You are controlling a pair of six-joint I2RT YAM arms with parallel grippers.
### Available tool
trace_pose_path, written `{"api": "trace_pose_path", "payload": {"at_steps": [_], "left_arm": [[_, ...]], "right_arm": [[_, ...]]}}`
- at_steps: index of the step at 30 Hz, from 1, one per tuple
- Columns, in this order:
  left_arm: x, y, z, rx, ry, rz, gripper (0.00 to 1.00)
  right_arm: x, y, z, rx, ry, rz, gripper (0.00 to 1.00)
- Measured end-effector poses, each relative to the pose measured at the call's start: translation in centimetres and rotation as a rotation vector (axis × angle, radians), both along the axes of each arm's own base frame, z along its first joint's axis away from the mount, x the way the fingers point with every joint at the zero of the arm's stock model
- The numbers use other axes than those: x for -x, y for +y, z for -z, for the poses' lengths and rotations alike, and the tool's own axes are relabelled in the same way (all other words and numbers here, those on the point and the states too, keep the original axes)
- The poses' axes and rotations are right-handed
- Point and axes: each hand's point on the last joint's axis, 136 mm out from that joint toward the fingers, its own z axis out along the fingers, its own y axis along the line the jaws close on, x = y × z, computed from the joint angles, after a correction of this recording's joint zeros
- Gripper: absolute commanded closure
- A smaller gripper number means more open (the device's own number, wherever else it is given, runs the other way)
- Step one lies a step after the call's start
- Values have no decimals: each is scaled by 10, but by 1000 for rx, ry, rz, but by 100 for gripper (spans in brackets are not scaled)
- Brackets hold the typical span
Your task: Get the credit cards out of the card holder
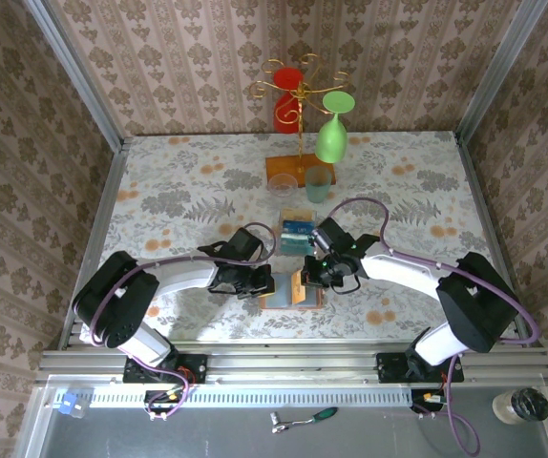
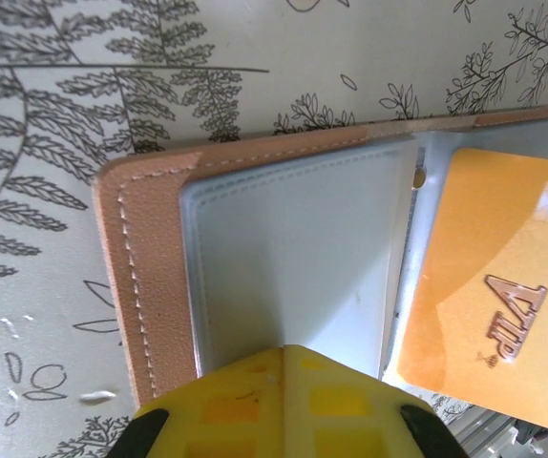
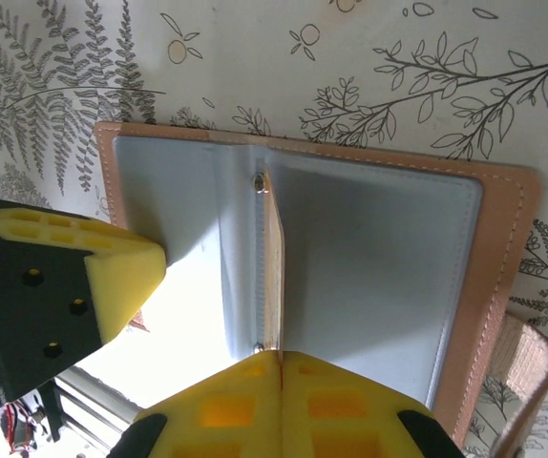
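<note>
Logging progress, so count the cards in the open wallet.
1: an orange card at the card holder's middle fold, pinched edge-up by the right gripper. Both grey pockets look empty, but more cards may be hidden inside them.

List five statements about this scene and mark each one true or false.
1. The card holder lies open on the table. True.
2. The card in it is green. False: it is an orange card marked VIP.
3. The clear tray holds blue cards. True.
4. Both end effectors gape open. False: the left end effector is shut on the card holder's grey-blue pocket, and the right end effector is shut on the orange card's edge.
5. The green glass stands on the table. False: it hangs upside down from the rack.
</note>
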Motion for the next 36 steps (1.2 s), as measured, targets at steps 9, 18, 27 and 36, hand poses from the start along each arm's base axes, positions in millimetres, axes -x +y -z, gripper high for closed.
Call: {"api": "trace_pose_path", "payload": {"at_steps": [9,18,27,36], "left_arm": [[-3,3,-2,-11,-7,-8,93],[-11,9,-18,4,-54,-37,88],[-14,23,-23,3,-78,-76,86],[-16,43,-28,-2,-97,-127,83]], "right_arm": [[-8,-4,-19,58,-97,-114,100],[-27,-15,-51,211,-295,-478,100],[-46,-28,-63,416,-429,-872,100],[-103,-22,-85,503,-494,-1033,100]]}}
